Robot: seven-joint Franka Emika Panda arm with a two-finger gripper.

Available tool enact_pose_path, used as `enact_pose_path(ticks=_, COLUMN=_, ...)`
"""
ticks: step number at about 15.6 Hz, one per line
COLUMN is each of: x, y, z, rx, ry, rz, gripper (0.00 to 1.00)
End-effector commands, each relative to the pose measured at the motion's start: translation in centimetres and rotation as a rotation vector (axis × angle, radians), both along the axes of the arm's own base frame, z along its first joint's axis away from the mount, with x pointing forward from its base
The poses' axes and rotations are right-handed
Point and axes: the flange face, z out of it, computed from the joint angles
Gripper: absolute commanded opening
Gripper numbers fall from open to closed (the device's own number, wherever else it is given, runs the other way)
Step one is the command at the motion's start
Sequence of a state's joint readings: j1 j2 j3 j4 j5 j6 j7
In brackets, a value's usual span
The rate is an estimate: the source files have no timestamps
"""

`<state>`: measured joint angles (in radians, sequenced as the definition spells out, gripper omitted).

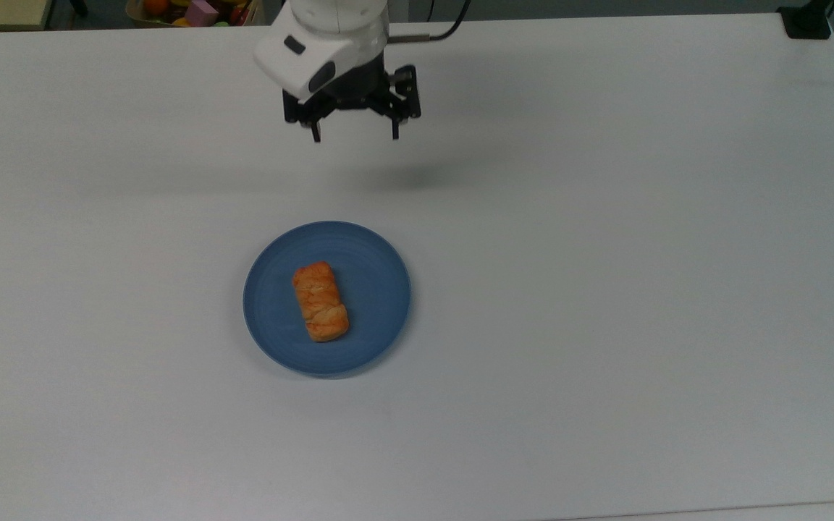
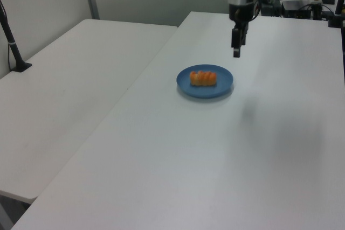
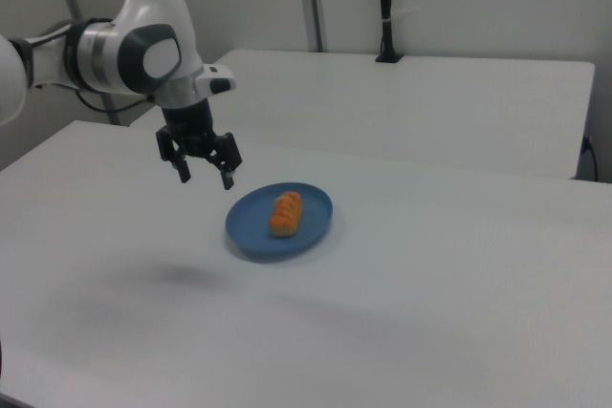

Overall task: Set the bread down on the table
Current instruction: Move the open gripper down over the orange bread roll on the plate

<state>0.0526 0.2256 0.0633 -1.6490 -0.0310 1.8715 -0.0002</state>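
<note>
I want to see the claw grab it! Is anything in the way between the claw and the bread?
No. In the top view, only bare table and a strip of blue plate lie between the open gripper and the bread.

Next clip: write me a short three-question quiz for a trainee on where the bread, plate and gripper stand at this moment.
1. True or false: the bread already lies on the bare table.
2. Multiple choice: the gripper is (A) shut on the bread, (B) open and above the table, short of the blue plate, (C) resting on the plate.
3. Fill in: in the top view, the bread's long axis runs roughly from top to ____.

Key
1. False; it lies on the blue plate.
2. B; its fingers stand apart with nothing between them, and in the right view it hangs to the plate's left.
3. Bottom, slightly tilted.
</note>
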Motion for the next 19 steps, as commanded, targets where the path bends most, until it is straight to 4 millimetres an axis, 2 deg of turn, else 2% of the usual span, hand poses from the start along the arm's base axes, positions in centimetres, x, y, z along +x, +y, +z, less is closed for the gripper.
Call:
enact_pose_path(ticks=1, x=3.2, y=-1.2, z=-0.1, rx=-0.028, ry=-0.085, rz=0.077, gripper=1.00)
enact_pose_path(ticks=3, x=5.4, y=-2.9, z=-0.5, rx=-0.036, ry=-0.109, rz=0.095, gripper=1.00)
enact_pose_path(ticks=5, x=7.2, y=-3.5, z=-1.2, rx=-0.038, ry=-0.180, rz=0.103, gripper=1.00)
enact_pose_path(ticks=8, x=8.6, y=-5.0, z=-2.9, rx=-0.037, ry=-0.247, rz=0.130, gripper=1.00)
enact_pose_path(ticks=14, x=10.3, y=-4.4, z=-8.2, rx=-0.035, ry=-0.282, rz=0.164, gripper=1.00)
enact_pose_path(ticks=19, x=10.7, y=-4.1, z=-11.3, rx=-0.034, ry=-0.282, rz=0.172, gripper=1.00)
